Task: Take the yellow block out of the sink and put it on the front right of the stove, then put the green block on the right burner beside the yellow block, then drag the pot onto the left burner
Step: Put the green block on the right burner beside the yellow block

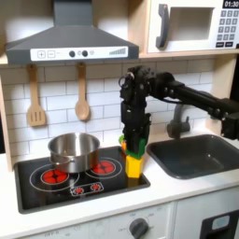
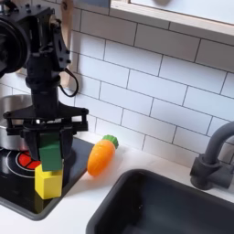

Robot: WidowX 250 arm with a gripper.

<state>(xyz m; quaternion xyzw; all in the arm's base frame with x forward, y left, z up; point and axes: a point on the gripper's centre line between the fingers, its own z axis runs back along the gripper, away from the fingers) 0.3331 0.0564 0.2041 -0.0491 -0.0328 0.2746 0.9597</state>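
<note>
While the arm reaches down over the stove's (image 1: 37, 189) right end, its gripper (image 2: 50, 139) is clamped on the green block (image 2: 51, 153), the two fingers (image 2: 26, 137) pressing its sides. In the second exterior view the green block sits right on top of the yellow block (image 2: 48, 182), or just barely above it; I cannot tell whether they touch. The yellow block stands on the black cooktop near its front right corner, just beside the right burner (image 1: 104, 168). The pot (image 1: 73, 149) rests at the back of the stove, between the two burners and overlapping both, with the left burner (image 1: 54, 175) showing in front of it. An orange carrot toy (image 2: 102, 155) lies on the white desk (image 2: 101, 196) between the stove and the sink (image 2: 164, 206). On the tiled wall in the first exterior view hang a wooden spatula (image 1: 35, 98) and a wooden spoon (image 1: 82, 93).
</note>
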